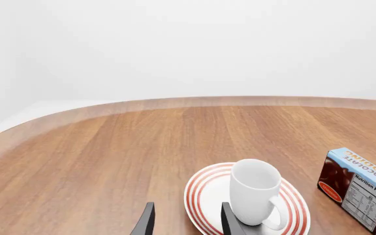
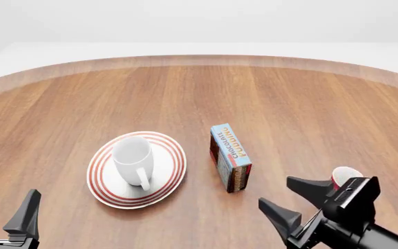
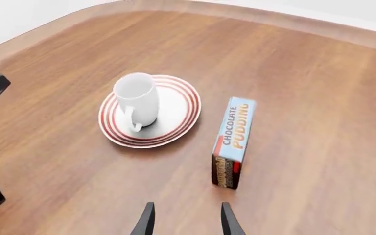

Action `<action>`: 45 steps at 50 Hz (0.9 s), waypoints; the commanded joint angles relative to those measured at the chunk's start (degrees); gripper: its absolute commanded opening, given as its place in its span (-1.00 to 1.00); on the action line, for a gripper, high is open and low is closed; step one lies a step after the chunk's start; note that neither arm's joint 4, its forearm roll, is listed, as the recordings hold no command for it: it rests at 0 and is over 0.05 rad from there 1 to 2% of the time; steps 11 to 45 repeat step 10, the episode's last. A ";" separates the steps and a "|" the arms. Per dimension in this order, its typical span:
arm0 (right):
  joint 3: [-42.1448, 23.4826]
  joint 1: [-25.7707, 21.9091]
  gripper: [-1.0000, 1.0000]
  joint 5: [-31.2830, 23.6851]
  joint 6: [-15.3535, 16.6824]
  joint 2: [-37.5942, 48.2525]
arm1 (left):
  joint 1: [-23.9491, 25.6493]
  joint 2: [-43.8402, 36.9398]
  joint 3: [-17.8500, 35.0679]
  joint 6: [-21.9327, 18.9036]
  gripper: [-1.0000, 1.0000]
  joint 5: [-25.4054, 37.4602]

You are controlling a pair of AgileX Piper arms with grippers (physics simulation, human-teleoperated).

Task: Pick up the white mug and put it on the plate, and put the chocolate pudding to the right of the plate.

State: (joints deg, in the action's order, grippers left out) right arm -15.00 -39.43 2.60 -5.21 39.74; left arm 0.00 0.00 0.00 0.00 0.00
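The white mug [image 2: 133, 160] stands upright on the plate [image 2: 172, 167], handle toward the near side, and the chocolate pudding [image 2: 230, 157] stands on a long narrow edge just to the right of the plate, near its rim but not touching it. Judged from how things lie, both parts of the task look done, so any coming move is likely only a retreat or a small correction. The carton's long axis runs near to far, angled slightly, with its light blue lettered face turned up. It lies ahead of and to the left of the right gripper [image 2: 292, 198], which is the nearer arm; that gripper hangs over the near right part of the table with its jaws spread wide and nothing between them. The left gripper [image 2: 5, 203] sits at the near left corner, also open and empty, with the plate ahead of it and to its right. A white and red mug [image 2: 346, 175] peeks out behind the right gripper, mostly hidden. If the carton needed a nudge, the right arm would reach forward and left across its narrow width.
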 commanded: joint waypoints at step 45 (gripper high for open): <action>4.74 3.76 1.00 -10.92 -0.72 -16.68 | 0.00 0.00 0.00 0.00 1.00 0.00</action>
